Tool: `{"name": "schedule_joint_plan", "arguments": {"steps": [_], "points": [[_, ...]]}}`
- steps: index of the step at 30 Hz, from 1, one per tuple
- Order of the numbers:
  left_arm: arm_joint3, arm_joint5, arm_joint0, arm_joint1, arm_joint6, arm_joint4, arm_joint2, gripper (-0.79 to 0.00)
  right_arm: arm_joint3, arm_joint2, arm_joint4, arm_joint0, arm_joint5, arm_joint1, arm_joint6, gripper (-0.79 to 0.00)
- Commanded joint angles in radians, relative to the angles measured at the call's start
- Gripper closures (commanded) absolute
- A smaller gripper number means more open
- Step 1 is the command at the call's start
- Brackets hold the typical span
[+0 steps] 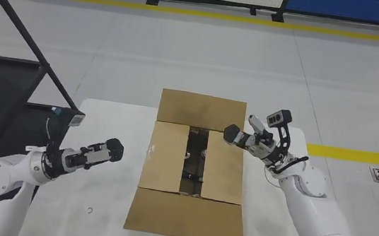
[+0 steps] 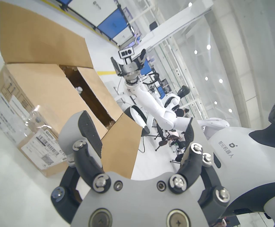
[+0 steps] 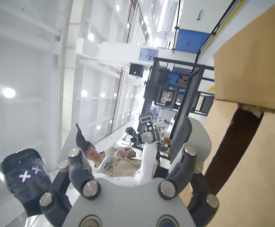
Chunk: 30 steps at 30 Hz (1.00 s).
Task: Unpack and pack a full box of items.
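The cardboard box [image 1: 184,217] looks stiff in its walls but light and springy at the flaps, so the two side flaps [image 1: 222,168] are best taken by their free inner edges and folded outward. It stands in the middle of the white table [image 1: 102,193], plain brown, far and near flaps laid open, side flaps lying over the opening with a dark gap where something pale, perhaps a cap [image 2: 79,89], shows. The left gripper [image 1: 113,149] hangs off its left side, the right gripper [image 1: 232,134] at the right flap, both spread wide and empty.
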Motion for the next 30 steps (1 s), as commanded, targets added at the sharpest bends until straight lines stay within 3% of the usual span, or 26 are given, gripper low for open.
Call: {"name": "schedule_joint_plan", "arguments": {"steps": [1,9,17,30], "points": [[0.015,0.033,-0.036,0.0,-0.022,0.011,0.038,-0.785,-0.023,0.033,0.019,-0.035,-0.008,0.01,0.068,-0.785],[0.123,0.127,-0.184,-0.015,-0.062,-0.001,0.209,-0.785,-0.116,0.184,0.092,-0.196,-0.042,0.05,0.249,-0.785],[0.199,0.156,-0.303,-0.044,-0.086,-0.009,0.382,-0.785,-0.223,0.342,0.052,-0.38,-0.016,0.088,0.232,-0.785],[0.202,0.159,-0.307,-0.045,-0.088,-0.008,0.388,-0.785,-0.223,0.342,0.052,-0.38,-0.016,0.088,0.232,-0.785]]}}
